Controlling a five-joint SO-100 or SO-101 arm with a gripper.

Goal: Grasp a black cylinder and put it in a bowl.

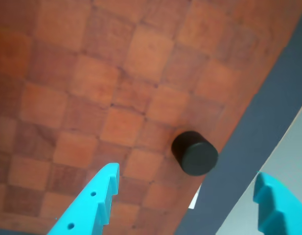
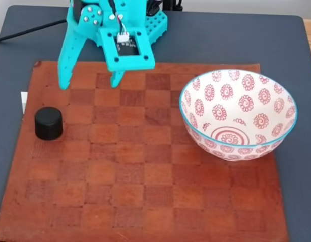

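The black cylinder (image 2: 48, 123) stands upright on the brown checkered board (image 2: 145, 166), close to its left edge in the fixed view. In the wrist view the cylinder (image 1: 195, 153) sits between and beyond the two turquoise fingers. My turquoise gripper (image 2: 89, 82) hangs open above the board's far left part, behind the cylinder and apart from it. Between the fingers (image 1: 99, 200) of the gripper (image 1: 187, 183) there is nothing. The white bowl (image 2: 239, 113) with red spirals and a turquoise rim rests on the board's right side, empty.
The board lies on a dark grey table (image 2: 221, 40). The arm's base (image 2: 150, 22) stands at the back behind the board. A black cable (image 2: 29, 30) runs off to the back left. A small white tag (image 2: 23, 101) lies at the board's left edge.
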